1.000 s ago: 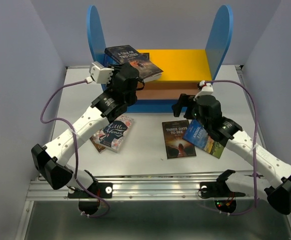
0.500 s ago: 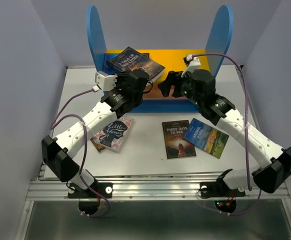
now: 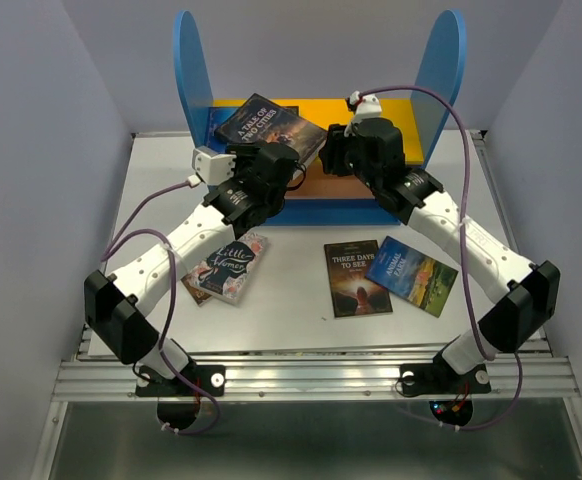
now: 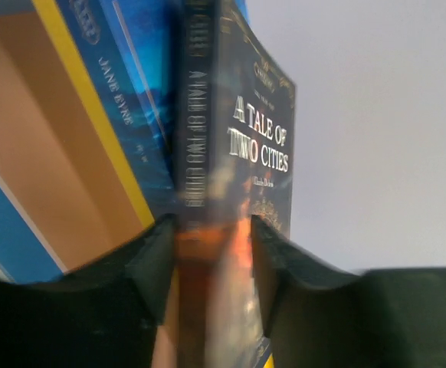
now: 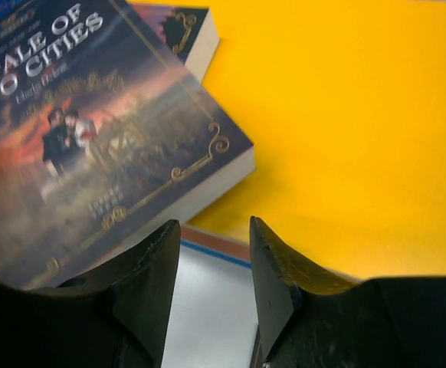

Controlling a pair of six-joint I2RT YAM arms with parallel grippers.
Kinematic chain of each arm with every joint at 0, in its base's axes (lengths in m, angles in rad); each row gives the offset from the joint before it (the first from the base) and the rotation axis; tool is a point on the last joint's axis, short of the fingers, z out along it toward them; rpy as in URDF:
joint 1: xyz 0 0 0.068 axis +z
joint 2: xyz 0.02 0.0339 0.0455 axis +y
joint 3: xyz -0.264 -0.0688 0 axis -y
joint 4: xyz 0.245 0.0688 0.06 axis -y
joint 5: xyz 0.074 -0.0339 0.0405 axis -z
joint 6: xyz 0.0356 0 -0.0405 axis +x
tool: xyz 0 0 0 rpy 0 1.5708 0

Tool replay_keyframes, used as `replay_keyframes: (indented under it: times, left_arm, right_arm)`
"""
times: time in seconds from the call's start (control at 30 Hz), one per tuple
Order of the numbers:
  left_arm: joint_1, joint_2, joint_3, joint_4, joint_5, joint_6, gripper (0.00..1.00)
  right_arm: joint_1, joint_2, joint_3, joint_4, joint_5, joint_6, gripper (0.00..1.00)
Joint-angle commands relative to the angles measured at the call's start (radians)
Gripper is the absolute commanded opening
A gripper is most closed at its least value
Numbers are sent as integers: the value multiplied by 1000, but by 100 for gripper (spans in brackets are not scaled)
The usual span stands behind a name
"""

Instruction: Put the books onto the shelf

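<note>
The dark "A Tale of Two Cities" book point(image 3: 269, 122) lies tilted on the shelf's point(image 3: 439, 70) yellow top board point(image 5: 345, 115), over a blue "Jane Eyre" book point(image 4: 123, 107). My left gripper point(image 3: 293, 166) is opening to let go of its near edge; in the left wrist view the book point(image 4: 238, 146) fills the gap of that gripper point(image 4: 211, 230). My right gripper point(image 3: 329, 150) hovers at the board's front edge beside the book's right corner point(image 5: 116, 138). That gripper point(image 5: 214, 230) is open and narrow, with nothing between its fingers. More books lie on the table.
On the white table lie "Little Women" point(image 3: 227, 264) with another book's edge point(image 3: 192, 289) under it, "Three Days to See" point(image 3: 356, 278) and "Animal Farm" point(image 3: 412, 276). The shelf's left blue panel point(image 3: 188, 60) stands close behind my left arm.
My right arm has swung up from the table books to the shelf's top board and its jaws have narrowed. My left gripper has lowered the dark book onto the board and turned it a little.
</note>
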Motion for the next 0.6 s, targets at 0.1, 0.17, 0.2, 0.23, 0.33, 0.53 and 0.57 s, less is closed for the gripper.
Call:
replay_keyframes:
  times: [0.1,0.17,0.2,0.23,0.33,0.53,0.57]
  left_arm:
    - [-2,-92,-57,141,49,176,89]
    - [0,-110,-78,159,64,202,92]
    - [0,-139,-92,182,75,222,94]
    - [0,-155,-129,213,81,246,95]
    - [2,-207,-180,288,106,314,99]
    - [23,-259,-227,343,159,406,99]
    - [29,-261,-227,353,179,423,99]
  right_arm:
    - [4,134,219,26,84,-76,45]
    - [4,174,265,26,64,-85,45]
    - [4,182,275,25,55,-85,45]
    - [4,191,285,26,43,-86,45]
    - [4,223,321,28,9,-91,45]
    - [4,283,384,51,-14,-118,46]
    - [4,290,391,57,-34,-126,46]
